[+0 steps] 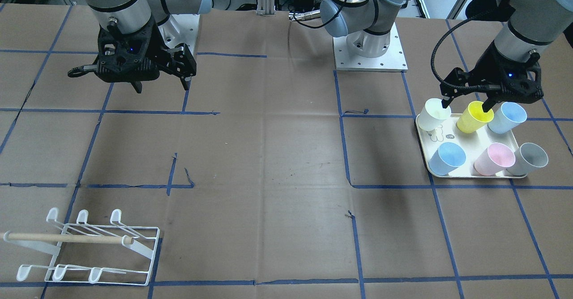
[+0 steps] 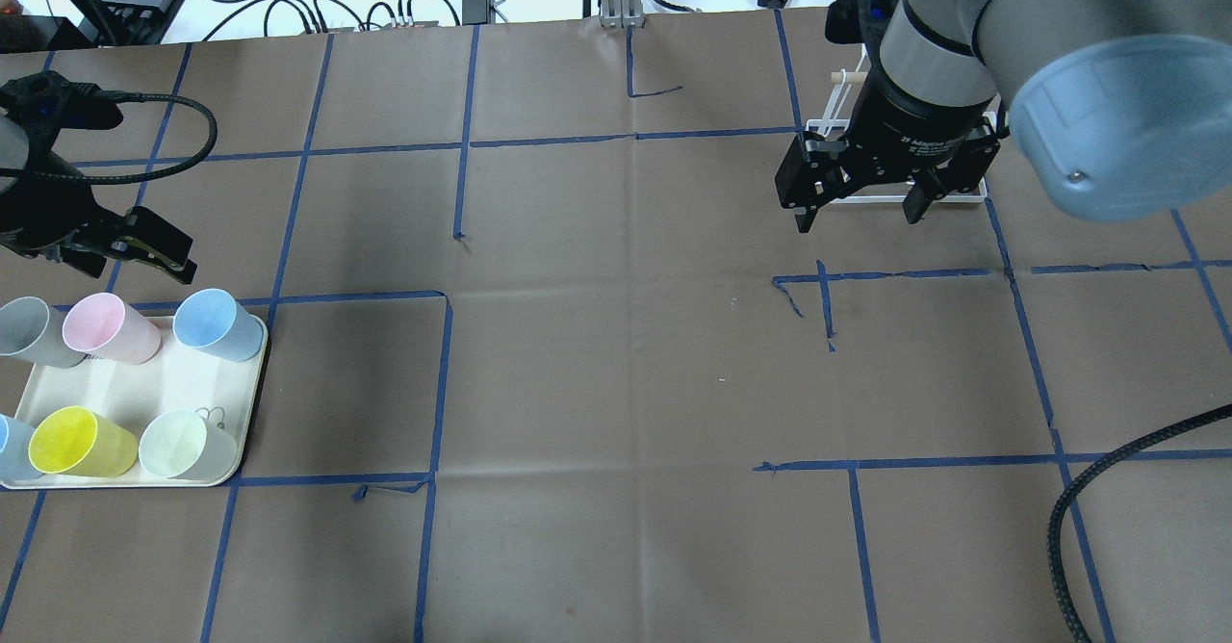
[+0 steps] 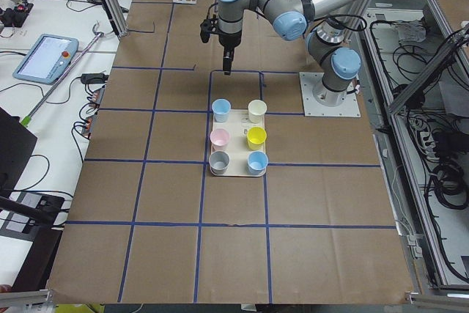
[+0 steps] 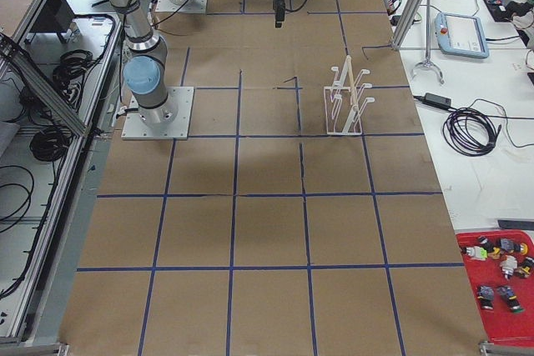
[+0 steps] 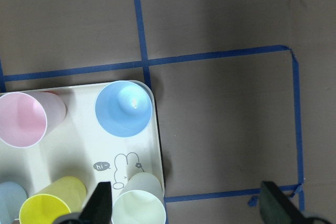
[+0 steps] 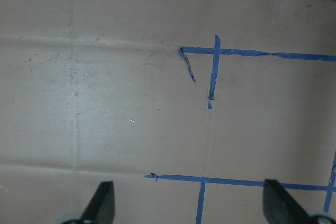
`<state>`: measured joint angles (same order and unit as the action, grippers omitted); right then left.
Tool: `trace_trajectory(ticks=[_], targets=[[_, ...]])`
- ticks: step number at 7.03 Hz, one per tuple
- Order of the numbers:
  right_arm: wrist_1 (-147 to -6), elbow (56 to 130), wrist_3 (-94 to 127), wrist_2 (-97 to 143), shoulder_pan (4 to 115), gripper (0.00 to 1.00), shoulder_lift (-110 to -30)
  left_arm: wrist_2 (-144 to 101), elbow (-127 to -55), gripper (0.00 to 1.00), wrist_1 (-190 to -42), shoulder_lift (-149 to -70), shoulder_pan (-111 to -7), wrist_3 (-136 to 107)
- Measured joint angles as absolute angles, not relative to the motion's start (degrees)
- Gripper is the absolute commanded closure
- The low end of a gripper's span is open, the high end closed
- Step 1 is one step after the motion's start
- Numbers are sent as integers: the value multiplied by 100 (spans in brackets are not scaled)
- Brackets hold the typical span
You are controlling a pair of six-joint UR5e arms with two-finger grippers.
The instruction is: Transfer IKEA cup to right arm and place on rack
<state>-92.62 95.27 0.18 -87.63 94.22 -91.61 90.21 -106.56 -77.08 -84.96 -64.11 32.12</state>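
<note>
I am taking the cream tray [image 1: 469, 143] as my marker. It lies on the worktop [image 1: 268, 155] and carries six cups, all upright, in two rows of three. In the row nearer the robot's base stand the pale cup [image 1: 433, 114], the yellow cup [image 1: 474, 116] and a light blue cup [image 1: 506, 117]. In the other row stand the blue cup [image 1: 447, 158], the pink cup [image 1: 493, 159] and the grey cup [image 1: 528, 159]. I cannot tell which of them is the one to hand over; none is in a grasp.

The left claw [image 1: 466, 106] hangs above the tray's short end, by the pale and blue cups, with its fingers spread wide and nothing between them. In the front-facing view one fingertip sits over the pale cup's rim and the other over the yellow cup's rim. The left wrist view looks straight down on the tray's corner, with the pale cup just beside one finger.

The right claw [image 1: 161, 85] is well apart from the tray, over bare worktop, fingers likewise wide apart and holding nothing.

The rack [image 1: 89, 239] stands well apart from the tray, by the worktop's opposite end on the operators' side, with no cup on its prongs.
</note>
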Motion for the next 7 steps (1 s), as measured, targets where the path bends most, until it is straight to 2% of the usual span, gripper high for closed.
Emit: trace_trajectory(ticks=[2,7], targets=[[-9260,9533,14,-8763,9422,0,-9148,9018,-10806,1,-7342,-8755,-6362,3251],[-9263,9528,15,-8763,9422,0,-9094,9023,-11710,1,-5725,-9513,-6353,3207]])
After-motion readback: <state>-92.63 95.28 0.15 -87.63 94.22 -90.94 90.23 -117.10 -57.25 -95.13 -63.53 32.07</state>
